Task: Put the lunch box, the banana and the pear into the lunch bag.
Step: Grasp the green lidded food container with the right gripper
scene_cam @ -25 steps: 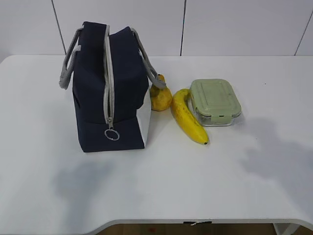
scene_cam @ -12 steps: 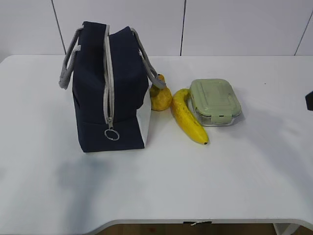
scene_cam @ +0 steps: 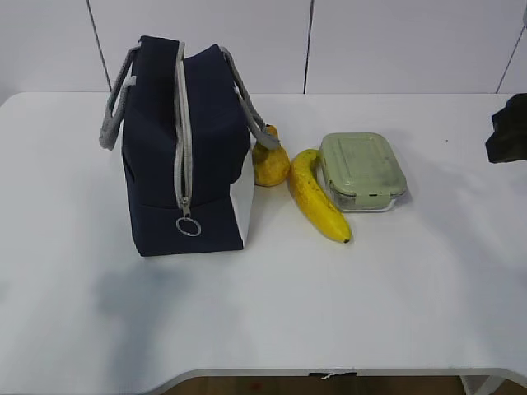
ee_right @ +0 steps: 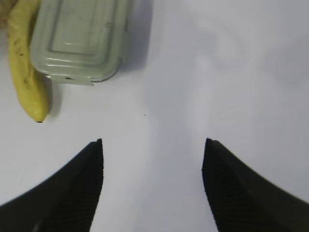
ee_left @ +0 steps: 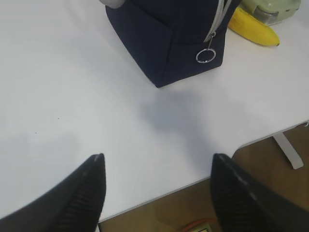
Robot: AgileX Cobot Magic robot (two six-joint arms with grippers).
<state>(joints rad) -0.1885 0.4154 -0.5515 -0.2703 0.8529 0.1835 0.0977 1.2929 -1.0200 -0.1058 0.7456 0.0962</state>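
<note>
The navy lunch bag [scene_cam: 185,156] stands upright at the left, its grey zipper shut and ring pull [scene_cam: 188,226] hanging low. The pear [scene_cam: 270,163] sits against the bag's right side. The banana [scene_cam: 316,197] lies beside it, and the lunch box [scene_cam: 362,170] with its pale green lid is to the banana's right. My right gripper [ee_right: 152,150] is open and empty above bare table, right of the lunch box [ee_right: 82,38] and banana [ee_right: 26,72]; it enters the exterior view at the right edge [scene_cam: 509,130]. My left gripper [ee_left: 157,164] is open and empty near the table's front edge, in front of the bag [ee_left: 169,38].
The white table [scene_cam: 288,313] has its front edge [ee_left: 203,181] right under the left gripper. A white panelled wall stands behind the table. The bag's grey handles [scene_cam: 115,103] hang down both sides.
My right arm has come further into the exterior view at the right edge. The bag, fruit and lunch box have not moved.
</note>
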